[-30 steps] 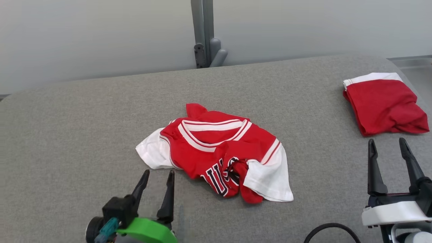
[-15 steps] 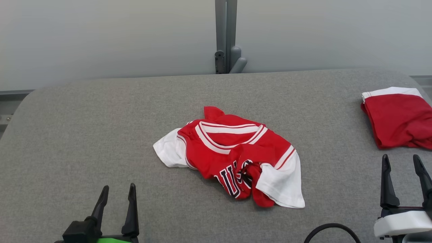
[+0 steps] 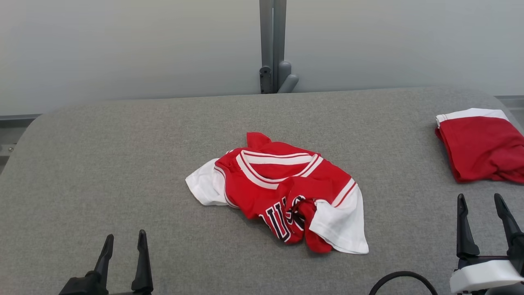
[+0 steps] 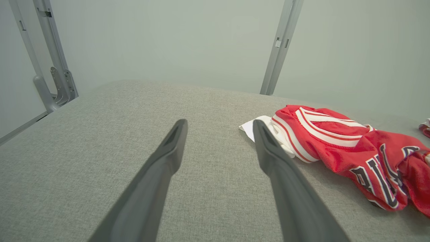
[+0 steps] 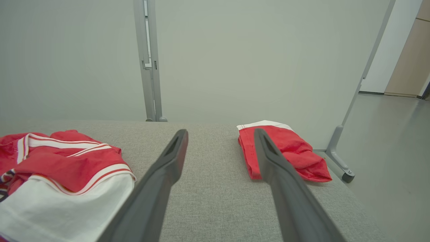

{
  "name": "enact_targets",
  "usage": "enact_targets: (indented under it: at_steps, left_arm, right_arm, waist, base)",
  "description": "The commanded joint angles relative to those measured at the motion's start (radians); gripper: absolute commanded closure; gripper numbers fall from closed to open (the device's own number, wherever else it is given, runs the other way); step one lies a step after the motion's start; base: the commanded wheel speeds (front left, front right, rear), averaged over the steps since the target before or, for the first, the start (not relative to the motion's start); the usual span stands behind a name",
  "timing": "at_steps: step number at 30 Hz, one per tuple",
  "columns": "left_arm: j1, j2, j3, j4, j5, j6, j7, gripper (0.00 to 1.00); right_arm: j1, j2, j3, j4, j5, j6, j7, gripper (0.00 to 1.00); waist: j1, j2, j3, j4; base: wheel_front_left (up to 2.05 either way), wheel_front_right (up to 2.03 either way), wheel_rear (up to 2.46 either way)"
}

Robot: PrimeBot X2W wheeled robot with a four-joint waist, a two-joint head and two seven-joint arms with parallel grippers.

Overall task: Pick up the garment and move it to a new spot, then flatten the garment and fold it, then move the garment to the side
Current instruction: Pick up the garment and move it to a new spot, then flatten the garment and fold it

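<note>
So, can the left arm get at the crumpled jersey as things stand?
Probably yes: the left fingers stand open, and bare grey table lies between them and the jersey, whose white sleeve is nearest.

Beyond the right claw, the folded red garment is running off the picture's edge. Inward of the left claw, the jersey is hiding part of its lettering in creases (only a few letters are showing). Beside the right claw, the bottom edge is cutting off a black cable.
</note>
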Motion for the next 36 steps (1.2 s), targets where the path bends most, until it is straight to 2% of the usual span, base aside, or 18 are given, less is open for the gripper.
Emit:
enact_targets:
  at_steps: [1,10,15,24,32,36]
  left_arm:
    - [0.007,-0.002,0.007,0.004,0.007,-0.006,0.000,0.00]
    - [-0.030,-0.010,0.003,0.016,0.013,-0.025,0.000,0.00]
    - [-0.127,-0.009,-0.069,0.082,0.030,-0.037,0.000,0.00]
    - [-0.432,0.073,-0.261,0.329,-0.026,-0.042,0.038,0.00]
    - [-0.618,0.151,-0.343,0.502,-0.088,-0.042,0.063,0.00]
    - [-0.674,0.170,-0.382,0.598,-0.115,-0.042,0.082,0.00]
  right_arm:
    - [0.007,-0.003,0.002,0.002,0.006,-0.001,-0.003,0.00]
    - [-0.021,-0.006,0.018,-0.006,0.012,-0.001,-0.003,0.00]
    - [-0.046,-0.018,0.046,-0.019,0.016,-0.001,-0.003,0.00]
    - [-0.107,-0.017,0.060,-0.022,0.018,-0.001,-0.003,0.00]
    - [-0.133,-0.009,0.067,-0.022,0.020,-0.001,-0.003,0.00]
    - [-0.144,-0.005,0.073,-0.016,0.022,-0.001,-0.003,0.00]
  waist:
    - [0.0001,0.0114,0.000,0.001]
    - [0.0001,0.0114,0.029,-0.012]
    - [0.0001,0.0114,0.074,-0.048]
    - [0.0001,0.0114,0.177,-0.146]
    - [0.0001,0.0114,0.227,-0.205]
    - [0.0001,0.0114,0.236,-0.228]
  base:
    - [0.00,0.00,0.00]
    - [0.00,0.00,0.00]
    - [0.00,0.00,0.00]
    - [0.00,0.00,0.00]
    - [0.00,0.00,0.00]
    - [0.00,0.00,0.00]
